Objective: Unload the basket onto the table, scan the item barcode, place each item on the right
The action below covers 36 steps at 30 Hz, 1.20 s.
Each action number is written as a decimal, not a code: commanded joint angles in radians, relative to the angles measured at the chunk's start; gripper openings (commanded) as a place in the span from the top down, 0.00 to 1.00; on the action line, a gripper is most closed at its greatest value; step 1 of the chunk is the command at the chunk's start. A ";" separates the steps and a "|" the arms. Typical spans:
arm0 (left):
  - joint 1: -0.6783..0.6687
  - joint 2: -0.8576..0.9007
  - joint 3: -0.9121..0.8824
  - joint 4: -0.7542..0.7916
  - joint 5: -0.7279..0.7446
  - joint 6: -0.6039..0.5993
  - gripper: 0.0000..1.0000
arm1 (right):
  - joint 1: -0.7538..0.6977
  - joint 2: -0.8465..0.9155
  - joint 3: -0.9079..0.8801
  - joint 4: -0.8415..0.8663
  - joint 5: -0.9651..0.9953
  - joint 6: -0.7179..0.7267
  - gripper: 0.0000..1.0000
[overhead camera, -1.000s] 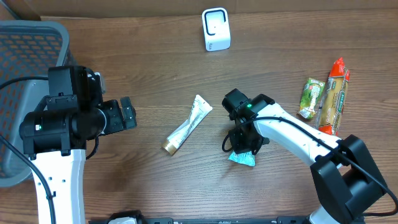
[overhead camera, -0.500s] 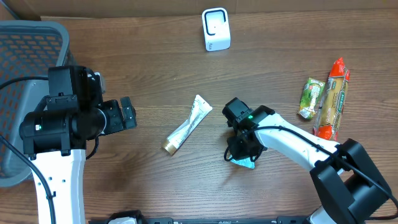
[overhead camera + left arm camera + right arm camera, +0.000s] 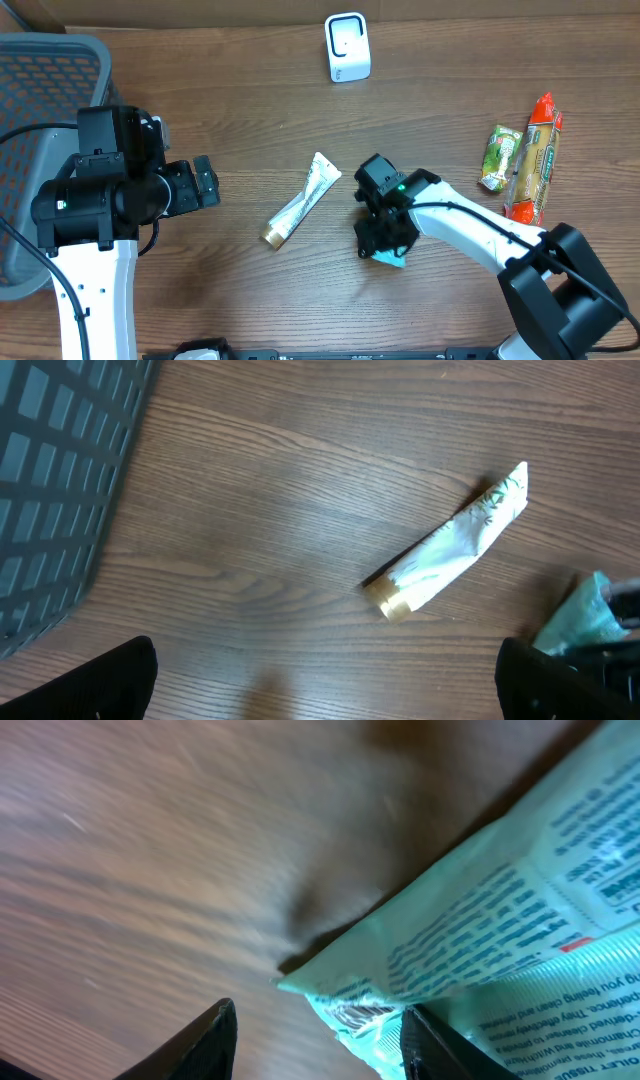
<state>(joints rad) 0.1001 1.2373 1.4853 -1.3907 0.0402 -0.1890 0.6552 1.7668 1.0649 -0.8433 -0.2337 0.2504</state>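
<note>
Overhead: the right gripper (image 3: 378, 243) stands low over a crumpled teal plastic packet (image 3: 393, 258) on the brown wood-grain table (image 3: 250, 100). The packet lies just right of a white squeeze tube with a gold cap (image 3: 300, 202) and well apart from the white box-shaped scanner (image 3: 347, 47) at the far edge. Left wrist: the left gripper (image 3: 325, 655) hangs above bare wood with fingers spread wide, holding nothing, with the tube ahead and the packet at the right edge. Right wrist: the dark fingers stand parted, and the packet's printed corner lies on the wood between them, not pinched.
</note>
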 commanded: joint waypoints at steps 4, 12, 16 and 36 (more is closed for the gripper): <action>0.003 0.000 0.010 0.003 0.004 -0.017 0.00 | -0.050 0.023 0.205 0.074 -0.164 0.024 0.43; 0.003 0.000 0.010 0.003 0.004 -0.017 0.00 | -0.229 0.023 0.357 -0.068 0.012 -0.030 0.34; 0.003 0.000 0.010 0.003 0.004 -0.017 0.01 | -0.365 0.048 0.356 -0.184 -0.021 -0.154 0.27; 0.003 0.000 0.010 0.003 0.004 -0.017 0.00 | -0.509 0.255 0.263 -0.222 -0.316 -0.551 0.34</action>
<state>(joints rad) 0.1001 1.2373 1.4853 -1.3907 0.0402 -0.1890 0.1410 2.0045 1.3300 -1.0794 -0.4583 -0.2359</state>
